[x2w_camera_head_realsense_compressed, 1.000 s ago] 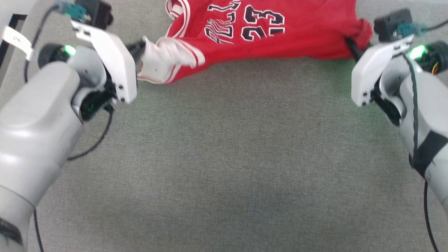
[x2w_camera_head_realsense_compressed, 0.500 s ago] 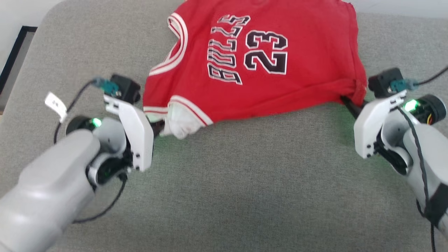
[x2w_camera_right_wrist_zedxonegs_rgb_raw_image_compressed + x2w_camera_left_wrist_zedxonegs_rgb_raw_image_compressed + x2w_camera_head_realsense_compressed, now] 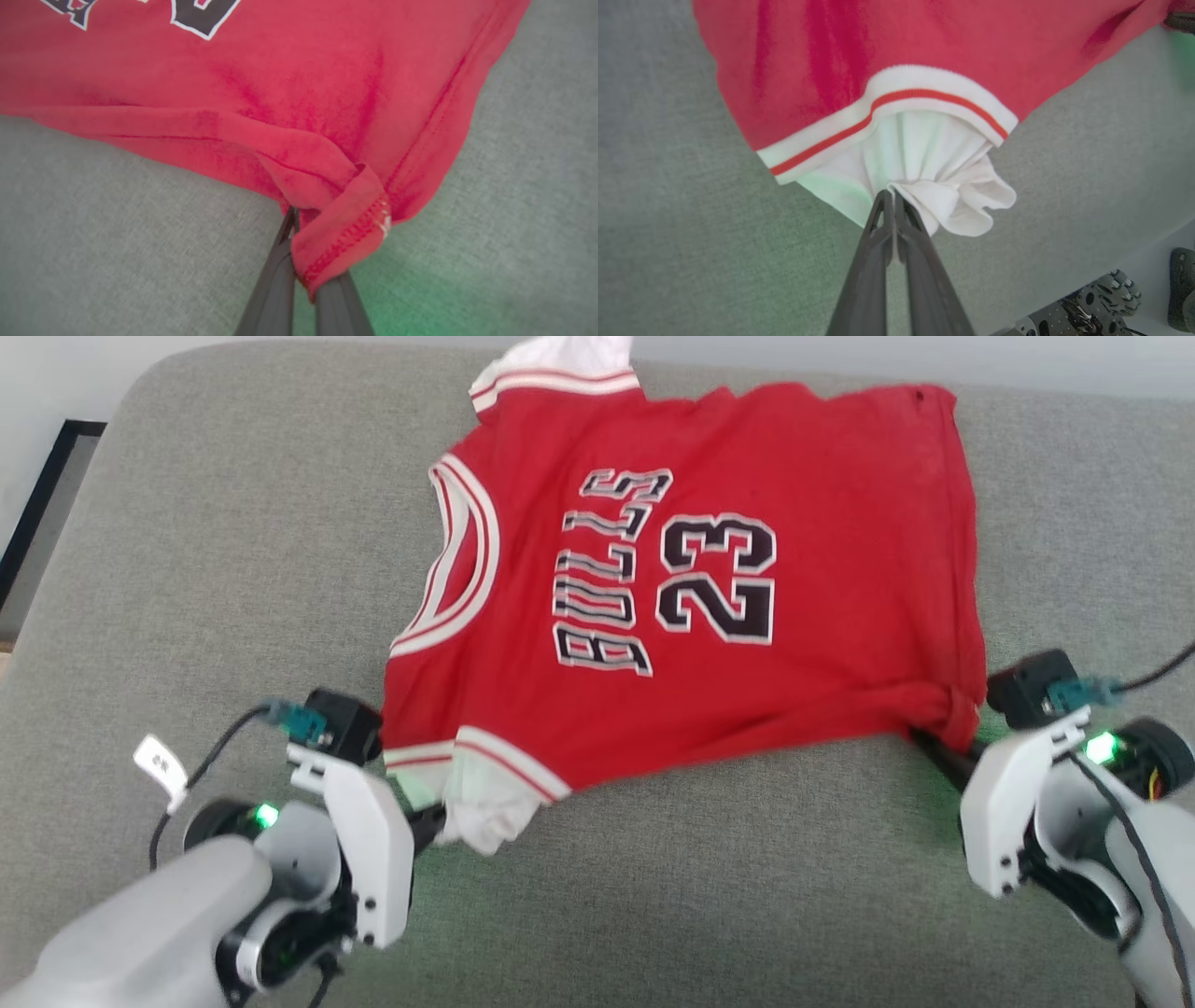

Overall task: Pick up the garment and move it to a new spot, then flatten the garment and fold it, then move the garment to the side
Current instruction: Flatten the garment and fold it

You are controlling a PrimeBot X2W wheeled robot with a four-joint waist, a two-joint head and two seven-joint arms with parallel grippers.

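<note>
- Grey-green woven surface (image 3: 187, 569), rounded at its far left corner.
- Pale area (image 3: 37, 373) beyond it, perhaps wall or floor.
- Dark frame edge (image 3: 37, 502) at the far left.
- Blurred perforated metal part (image 3: 1104, 298) beside the surface.

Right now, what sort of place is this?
Probably an indoor lab or workroom: the garment lies on a grey padded fabric surface, with perforated metal hardware past its edge.

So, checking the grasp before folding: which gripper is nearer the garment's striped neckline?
Left. The left gripper pinches the white sleeve just below the neckline in the head view; the right gripper pinches the garment's hem corner, across the whole chest print.
</note>
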